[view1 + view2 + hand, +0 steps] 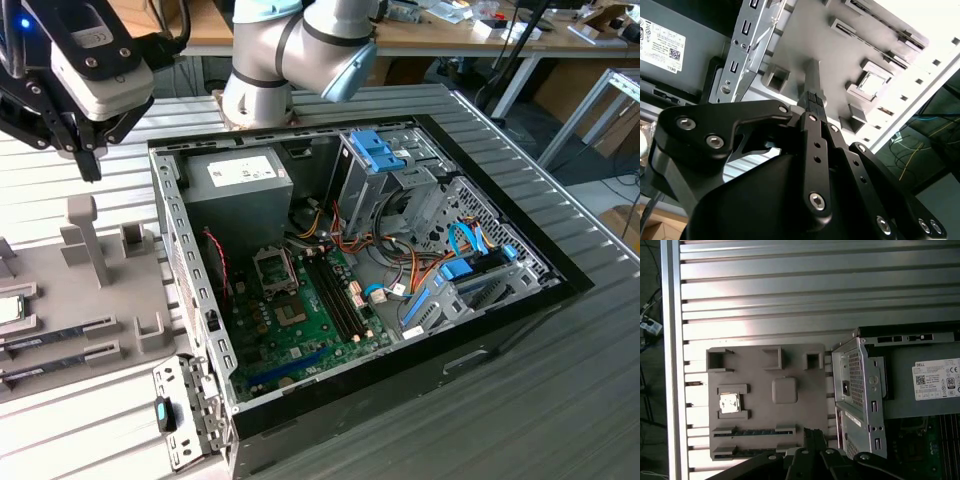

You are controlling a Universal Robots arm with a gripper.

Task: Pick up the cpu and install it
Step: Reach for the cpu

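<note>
Silver-grey arm [262, 62] with pale-blue joint caps [350, 70]; black gripper [90, 168], silver screws [816, 201].

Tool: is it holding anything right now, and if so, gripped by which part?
Nothing is held. The tool is shut with nothing between its fingers. The cpu lies in its recess on the grey tray, apart from the tool.

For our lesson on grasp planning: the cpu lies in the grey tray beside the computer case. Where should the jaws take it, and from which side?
Come straight down from above: the cpu lies flat in the tray. Probably grip its two free edges; raised brackets flank the other two.
</note>
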